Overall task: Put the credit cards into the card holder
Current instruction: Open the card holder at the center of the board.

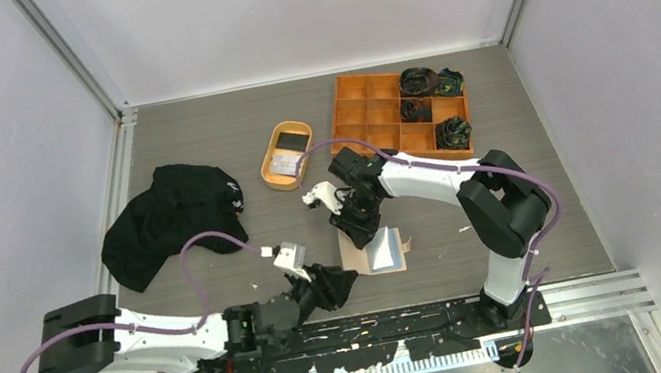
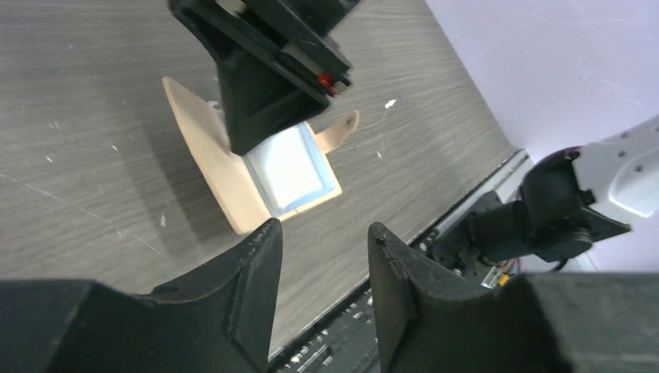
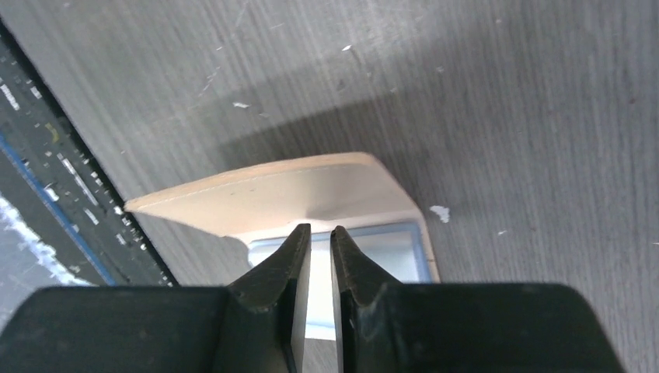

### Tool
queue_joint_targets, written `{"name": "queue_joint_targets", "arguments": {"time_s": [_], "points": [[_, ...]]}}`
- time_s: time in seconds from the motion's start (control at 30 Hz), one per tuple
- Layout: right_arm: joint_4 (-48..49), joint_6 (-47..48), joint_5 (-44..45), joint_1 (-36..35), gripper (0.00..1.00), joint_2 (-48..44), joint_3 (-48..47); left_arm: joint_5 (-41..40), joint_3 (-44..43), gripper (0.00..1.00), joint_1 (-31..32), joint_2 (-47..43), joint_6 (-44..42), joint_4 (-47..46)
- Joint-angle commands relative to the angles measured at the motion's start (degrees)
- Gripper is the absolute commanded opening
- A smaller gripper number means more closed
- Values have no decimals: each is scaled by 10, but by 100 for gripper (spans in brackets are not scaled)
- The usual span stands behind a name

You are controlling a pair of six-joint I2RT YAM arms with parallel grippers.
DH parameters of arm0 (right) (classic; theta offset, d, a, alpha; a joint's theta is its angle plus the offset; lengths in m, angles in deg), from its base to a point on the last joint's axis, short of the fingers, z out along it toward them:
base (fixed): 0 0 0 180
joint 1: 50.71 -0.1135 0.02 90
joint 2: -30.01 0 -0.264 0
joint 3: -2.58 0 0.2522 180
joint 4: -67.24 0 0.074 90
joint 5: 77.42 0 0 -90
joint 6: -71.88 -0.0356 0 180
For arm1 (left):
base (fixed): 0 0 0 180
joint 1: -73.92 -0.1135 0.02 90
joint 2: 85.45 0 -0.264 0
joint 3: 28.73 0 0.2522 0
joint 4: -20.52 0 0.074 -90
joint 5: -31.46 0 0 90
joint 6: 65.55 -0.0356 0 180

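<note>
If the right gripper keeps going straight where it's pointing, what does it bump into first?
Most likely the open card holder, just beyond the right gripper; they may be touching.

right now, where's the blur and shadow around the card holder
Left wrist: card holder fairly sharp, soft shadow to its left, left fingers blurred up close. Right wrist: right fingers dark and soft, holder's shadow beyond it. Top external: even, soft light.
</note>
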Motion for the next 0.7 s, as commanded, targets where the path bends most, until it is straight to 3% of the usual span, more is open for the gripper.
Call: {"name": "queue_joint_targets", "arguments": {"time_s": [0.0,0.23,0.47,0.67], "points": [[-37,24,-47,2,22,-37,-22,118,-13,42,-73,15,-45,-25],[-55,26,-85,32,22,-45,-27,186,-57,38,-125,118,-59,-65],[-78,23,-94,120,24,-93,-13,165,-61,30,-136,171,-47,-52],[-88,6,-73,172,37,-88,-4,167,-56,29,-135,187,-35,-61]]}}
